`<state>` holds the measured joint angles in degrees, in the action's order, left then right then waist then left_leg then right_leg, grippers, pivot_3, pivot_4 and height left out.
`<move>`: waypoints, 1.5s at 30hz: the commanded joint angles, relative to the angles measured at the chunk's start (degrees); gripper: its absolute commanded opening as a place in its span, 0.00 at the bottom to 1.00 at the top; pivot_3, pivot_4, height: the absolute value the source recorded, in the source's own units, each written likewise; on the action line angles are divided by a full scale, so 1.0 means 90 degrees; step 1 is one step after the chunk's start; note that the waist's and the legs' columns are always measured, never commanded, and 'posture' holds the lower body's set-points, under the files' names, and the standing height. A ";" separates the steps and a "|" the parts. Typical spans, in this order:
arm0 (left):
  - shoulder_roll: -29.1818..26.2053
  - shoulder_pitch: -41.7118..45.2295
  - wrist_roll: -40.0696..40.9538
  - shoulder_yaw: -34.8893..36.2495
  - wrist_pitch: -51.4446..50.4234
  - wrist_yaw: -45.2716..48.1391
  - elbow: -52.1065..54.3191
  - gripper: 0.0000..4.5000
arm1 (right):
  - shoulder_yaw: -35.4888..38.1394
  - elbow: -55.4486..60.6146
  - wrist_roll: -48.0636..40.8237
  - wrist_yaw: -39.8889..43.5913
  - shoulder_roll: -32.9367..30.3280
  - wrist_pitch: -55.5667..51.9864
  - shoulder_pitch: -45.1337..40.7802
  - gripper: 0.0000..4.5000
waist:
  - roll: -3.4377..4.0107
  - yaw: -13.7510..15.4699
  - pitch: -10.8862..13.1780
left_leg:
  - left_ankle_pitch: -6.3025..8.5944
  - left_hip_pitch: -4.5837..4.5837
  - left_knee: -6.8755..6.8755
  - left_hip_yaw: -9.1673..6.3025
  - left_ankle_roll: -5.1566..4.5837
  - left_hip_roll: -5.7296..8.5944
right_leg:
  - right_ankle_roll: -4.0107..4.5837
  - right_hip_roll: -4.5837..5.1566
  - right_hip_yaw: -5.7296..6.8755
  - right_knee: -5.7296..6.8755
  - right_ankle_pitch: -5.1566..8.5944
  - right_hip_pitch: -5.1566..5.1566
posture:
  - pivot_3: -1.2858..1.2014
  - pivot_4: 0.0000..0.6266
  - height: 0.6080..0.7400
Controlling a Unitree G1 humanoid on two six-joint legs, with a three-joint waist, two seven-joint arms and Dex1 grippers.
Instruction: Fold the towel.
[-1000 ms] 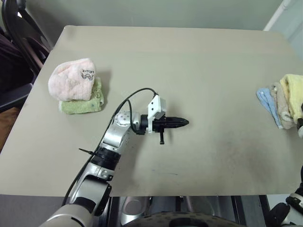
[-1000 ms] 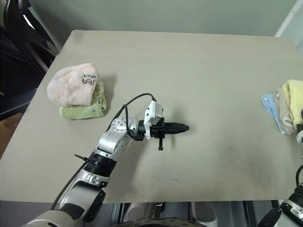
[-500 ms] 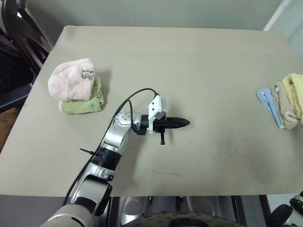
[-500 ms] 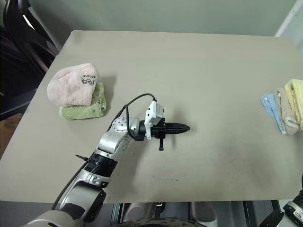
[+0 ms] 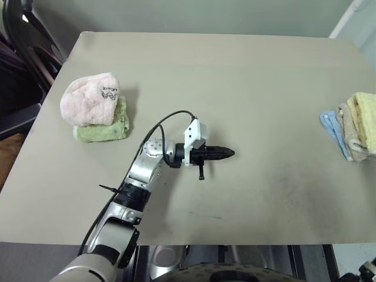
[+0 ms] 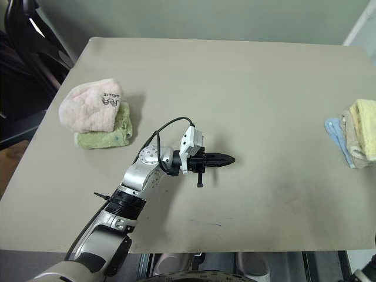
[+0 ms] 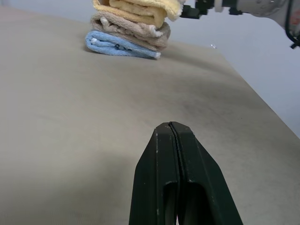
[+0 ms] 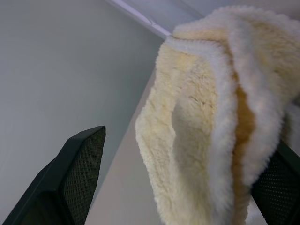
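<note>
The towel (image 5: 365, 117), pale yellow and fluffy, lies folded on top of a small stack at the table's right edge. In the right wrist view the towel (image 8: 206, 131) bulges between the two spread fingers (image 8: 79, 173) of my right gripper (image 8: 187, 154), which is open. The left wrist view shows that right gripper (image 7: 194, 8) level with the towel (image 7: 140, 7), just beside it. My left gripper (image 5: 230, 153) hovers low over the middle of the table, pointing right, fingers (image 7: 159, 178) pressed together on nothing.
Under the towel lie a beige towel (image 5: 348, 130) and a blue one (image 5: 330, 130). At the far left a pink towel (image 5: 91, 98) sits on a green one (image 5: 106, 130). Dark chairs (image 5: 23, 41) stand past the table's left corner.
My right gripper, seen at the right edge of the eye views a second ago, has drawn back out of them. The yellow towel's edge rose briefly and settled back. The left arm kept still.
</note>
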<state>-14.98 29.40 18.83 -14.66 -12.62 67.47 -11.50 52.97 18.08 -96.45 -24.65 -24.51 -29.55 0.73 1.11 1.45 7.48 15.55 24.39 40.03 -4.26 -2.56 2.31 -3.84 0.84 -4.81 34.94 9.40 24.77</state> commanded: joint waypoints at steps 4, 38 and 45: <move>0.0060 0.0139 -0.0005 0.0014 0.0159 0.0106 -0.0142 0.00 | 0.0072 0.0808 -0.0467 -0.0182 0.0110 0.0417 0.0528 0.99 | 0.0000 0.0001 0.0000 | 0.0011 -0.0002 0.0001 0.0000 -0.0017 -0.0001 | -0.0002 0.0001 0.0001 0.0000 0.0001 -0.0002 | 0.52 0.24 0.95; -0.0972 0.0035 0.1683 0.1142 -0.0978 0.1030 0.1307 0.19 | -0.1742 0.2584 0.3452 0.5473 -0.3032 -0.0289 0.2155 1.00 | -0.0009 -0.0028 -0.0005 | 0.0020 0.0013 0.0009 0.0011 0.0054 -0.0006 | -0.0002 0.0002 0.0004 0.0005 0.0056 0.0009 | 0.52 0.24 0.95; -0.1501 -0.0048 0.1897 0.1279 -0.1199 0.1242 0.1452 0.72 | -0.2388 0.2447 0.4006 0.6333 -0.3326 -0.0410 0.1557 1.00 | -0.0008 0.0000 -0.0006 | 0.0013 0.0008 0.0009 0.0010 0.0058 -0.0006 | 0.0001 0.0002 0.0006 0.0006 0.0056 0.0004 | 0.52 0.24 0.95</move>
<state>-28.06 28.48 34.54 -4.63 -23.22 77.92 0.32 31.97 39.60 -61.55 30.77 -53.79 -33.39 15.88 1.04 1.46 7.43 15.65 24.45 40.11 -4.17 -2.04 2.25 -3.82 0.86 -4.75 35.00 9.89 24.80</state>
